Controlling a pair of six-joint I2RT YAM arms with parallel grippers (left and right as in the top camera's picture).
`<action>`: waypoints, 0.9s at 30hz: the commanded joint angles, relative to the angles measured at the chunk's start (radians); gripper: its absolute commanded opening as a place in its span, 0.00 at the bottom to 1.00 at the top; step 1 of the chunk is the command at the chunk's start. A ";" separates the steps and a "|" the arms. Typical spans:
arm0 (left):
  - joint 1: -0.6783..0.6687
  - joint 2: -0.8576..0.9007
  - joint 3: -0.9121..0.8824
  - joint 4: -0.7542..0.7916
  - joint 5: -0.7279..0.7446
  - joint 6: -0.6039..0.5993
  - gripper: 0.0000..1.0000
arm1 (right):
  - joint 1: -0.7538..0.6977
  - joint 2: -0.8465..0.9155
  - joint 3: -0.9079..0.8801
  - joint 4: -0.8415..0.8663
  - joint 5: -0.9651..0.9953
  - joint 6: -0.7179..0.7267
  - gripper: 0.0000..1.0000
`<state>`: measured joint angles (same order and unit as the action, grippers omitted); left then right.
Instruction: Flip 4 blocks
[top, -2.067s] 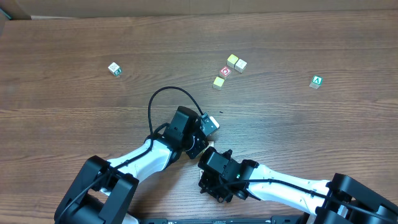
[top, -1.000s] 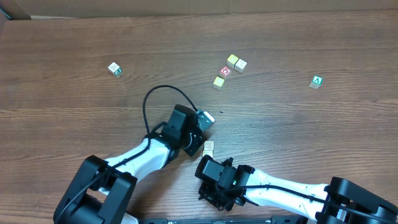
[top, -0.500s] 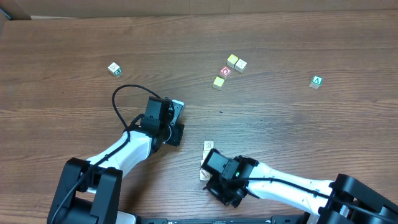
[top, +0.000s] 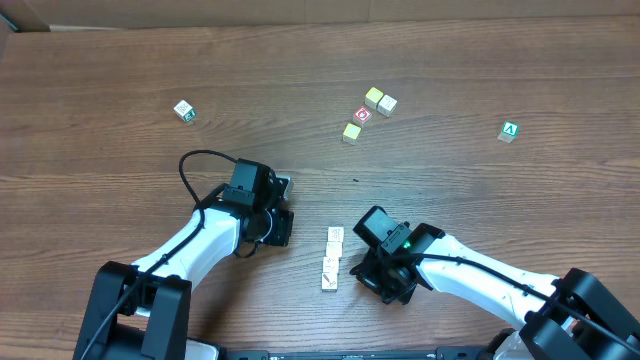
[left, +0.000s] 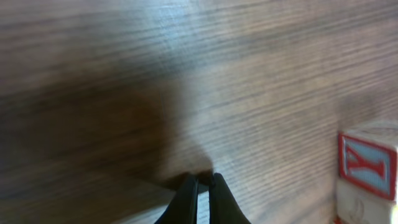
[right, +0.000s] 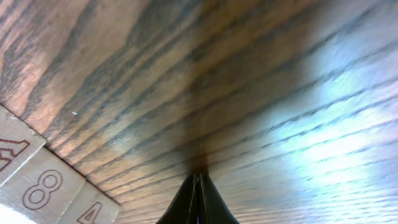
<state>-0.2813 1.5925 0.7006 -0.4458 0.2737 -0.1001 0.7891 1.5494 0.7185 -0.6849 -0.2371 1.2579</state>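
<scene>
Near the middle of the table (top: 500, 60), toward its near side, the pale blocks (top: 335, 236) lie end to end in one short row running near to far. It looks like four of them, though the joints are too small to count for certain. The left wrist view catches two at its right edge, one with a red-framed letter. The right wrist view shows printed faces, an 8 and a 4, in its lower left corner. Six more cubes sit farther away. Three yellowish cubes (top: 373, 97) and one red-ring cube (top: 362, 115) are bunched together right of centre. Two green-marked cubes (top: 183, 111) lie well apart, one far left and one far right. There are two arms. The left gripper (left: 203, 179) is pinched tight with nothing between its fingers, low over bare wood just left of the row's far end. The right gripper (right: 199, 176) is also pressed together and empty, close to the wood just right of the row. One black cable (top: 190, 165) loops out from the left arm. The row is hemmed in by a gripper on either side, but wide bare wood stretches from it to the far bunch and out to both sides. The table's far edge lies well beyond every cube.
</scene>
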 joint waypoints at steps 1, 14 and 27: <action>-0.051 0.081 -0.092 -0.080 0.016 -0.016 0.04 | -0.019 -0.022 -0.005 -0.003 0.008 -0.117 0.04; -0.259 0.081 -0.053 -0.133 -0.163 -0.026 0.04 | -0.022 -0.023 -0.005 -0.006 -0.004 -0.160 0.04; -0.166 0.080 0.173 -0.501 -0.286 -0.233 0.04 | -0.023 -0.026 -0.005 0.002 -0.003 -0.167 0.04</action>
<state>-0.4496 1.6451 0.8246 -0.8967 0.1040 -0.2222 0.7727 1.5475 0.7181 -0.6899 -0.2398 1.1027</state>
